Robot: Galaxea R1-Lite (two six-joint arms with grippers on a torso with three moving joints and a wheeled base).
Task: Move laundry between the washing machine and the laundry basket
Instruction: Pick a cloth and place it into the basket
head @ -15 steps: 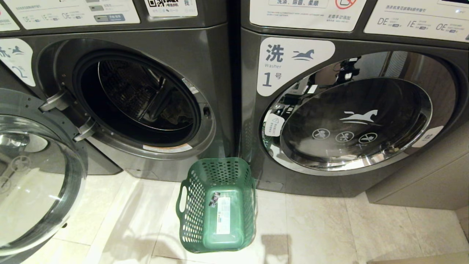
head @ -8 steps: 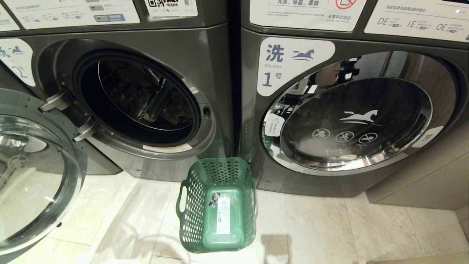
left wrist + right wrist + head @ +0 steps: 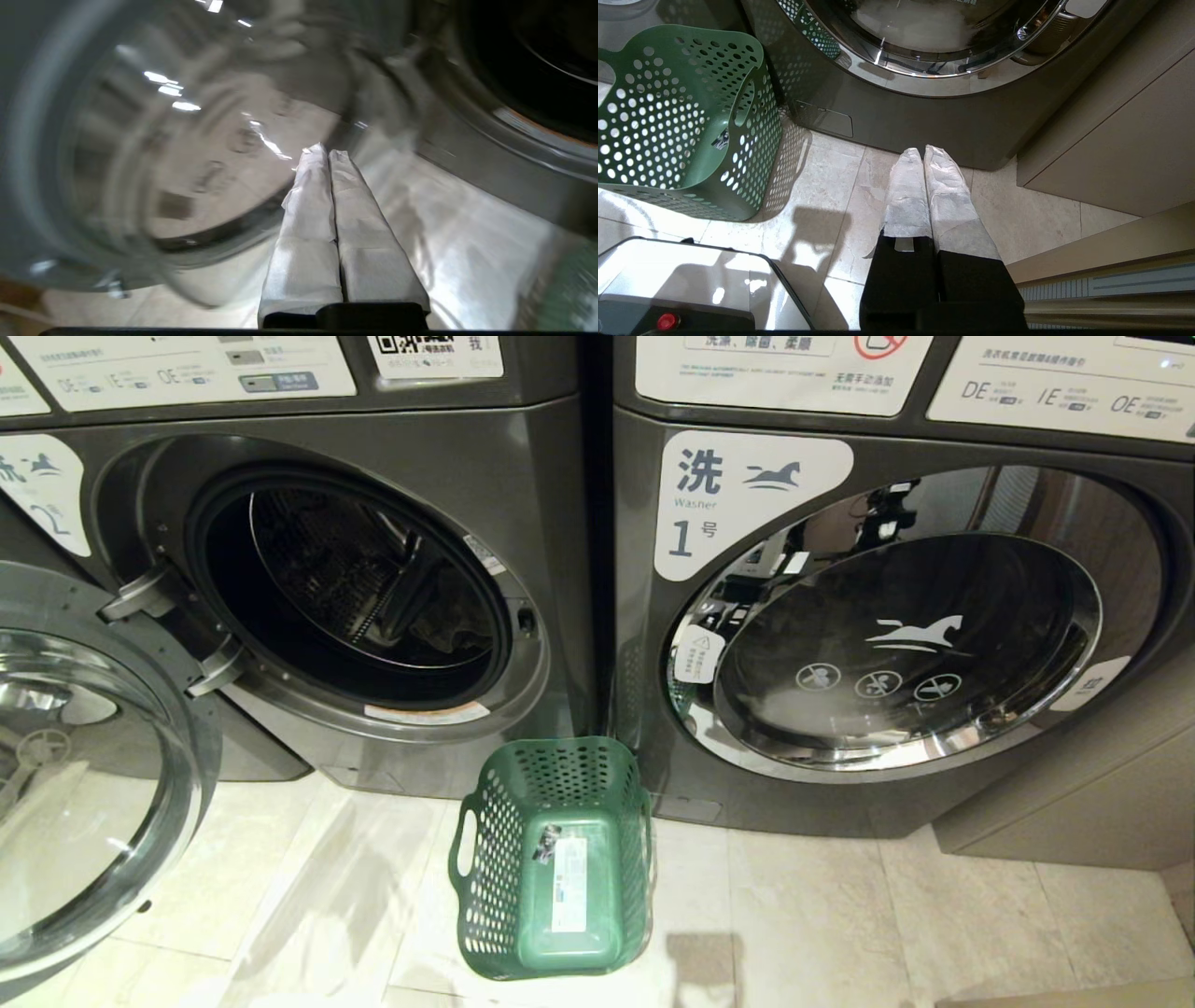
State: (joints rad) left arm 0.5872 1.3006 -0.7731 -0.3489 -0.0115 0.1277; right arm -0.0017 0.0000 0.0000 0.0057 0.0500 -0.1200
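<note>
Two dark grey front-loaders stand side by side ahead of me. On my left is the washing machine (image 3: 373, 607) w/ the "2" label, its round glass door (image 3: 84, 784) swung wide open toward me, drum mouth dark. On my right is the machine marked "1" (image 3: 896, 616), door closed, chrome rim shining. Pale tiled floor (image 3: 840, 915) runs in front of both. A beige cabinet (image 3: 1120, 140) sits at the far right beside machine "1".

Next down in size, the laundry basket (image 3: 551, 859), dark green & perforated, stands on the floor between the two machines, just in front of them, nothing in it but the white sticker (image 3: 569, 887) on its base and a small dark-and-white patterned piece beside it.

The laundry (image 3: 453, 635) is a small dim bundle low inside the drum of machine "2", hard to make out.

My left gripper (image 3: 328, 151) hangs low near the open door, white-wrapped fingers pressed together, holding nothing. My right gripper (image 3: 923, 151) is parked over the floor in front of machine "1", fingers also together & empty
</note>
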